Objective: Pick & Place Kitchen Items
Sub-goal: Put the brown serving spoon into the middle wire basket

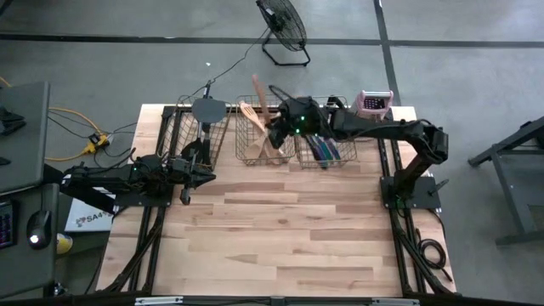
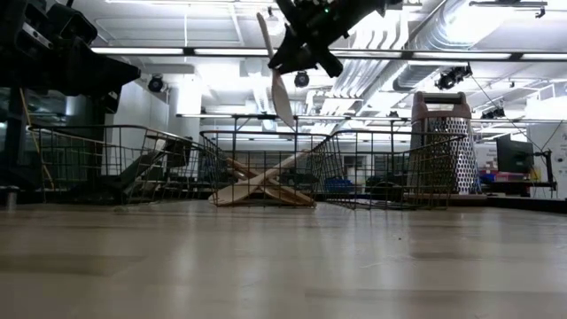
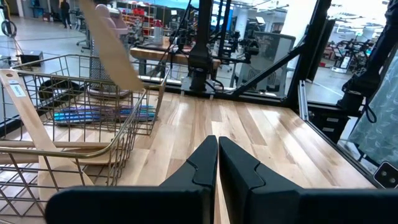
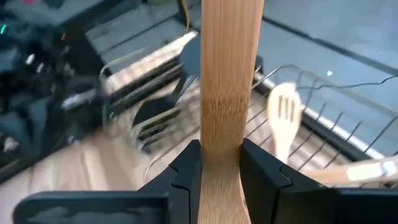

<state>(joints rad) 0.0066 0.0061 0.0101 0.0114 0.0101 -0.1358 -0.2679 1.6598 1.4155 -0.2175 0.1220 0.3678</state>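
Observation:
My right gripper is over the middle wire basket and shut on a pale wooden utensil, which hangs above that basket. More wooden utensils lie crossed inside that basket. Dark spatulas are in the left basket. Slim blue and purple pieces lie in the right basket. My left gripper is shut and empty, well above the table in front of the left basket. It also shows in the left wrist view. My right gripper pinches the wooden utensil's flat handle between its two fingers, which lie across it. The utensil is lifted clear, steeply tilted. Its wider lower end is above the middle basket's rim and its other end sticks out toward the far edge.
A metal box grater with a pinkish top stands at the far right behind the right basket. The three baskets stand in a row along the table's far edge. Bare wooden table lies in front of them. A fan stands on the floor beyond the table.

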